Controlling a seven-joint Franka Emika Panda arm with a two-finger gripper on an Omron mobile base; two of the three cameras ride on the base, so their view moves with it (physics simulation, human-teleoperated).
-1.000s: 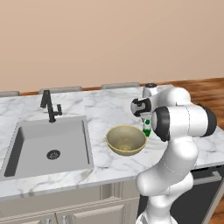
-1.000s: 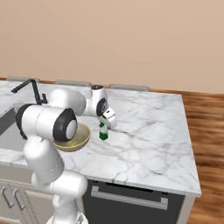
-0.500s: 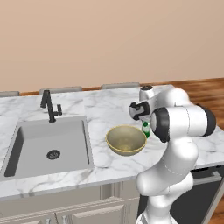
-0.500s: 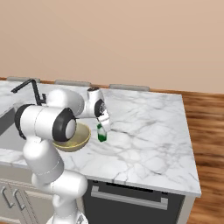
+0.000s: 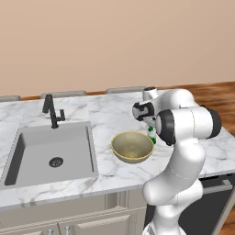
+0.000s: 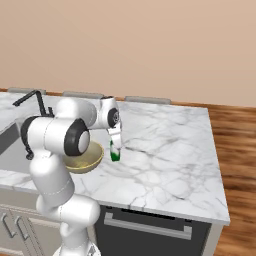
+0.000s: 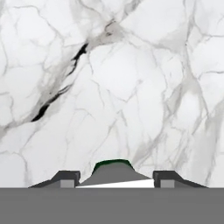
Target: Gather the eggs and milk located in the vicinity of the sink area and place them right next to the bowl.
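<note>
My gripper (image 6: 116,141) points down over the marble counter, shut on the milk (image 6: 115,151), a small pale bottle with green on it that hangs slightly tilted. The milk (image 5: 151,136) is just to the right of the tan-yellow bowl (image 5: 132,147), close to its rim and low over the counter. In the hand view the milk's green top (image 7: 113,164) sits between my fingertips (image 7: 65,178), with bare marble beyond. From the right base view the bowl (image 6: 87,157) is partly behind my arm. The two eggs are out of view.
The grey sink (image 5: 50,151) with its black faucet (image 5: 51,110) lies left of the bowl. The marble counter (image 6: 170,150) stretches to the right up to its edge beside the wooden floor. A dark appliance front (image 6: 150,230) sits below the counter.
My gripper with the milk has shifted a little to the left, closer to the bowl. The bowl has stayed in place.
</note>
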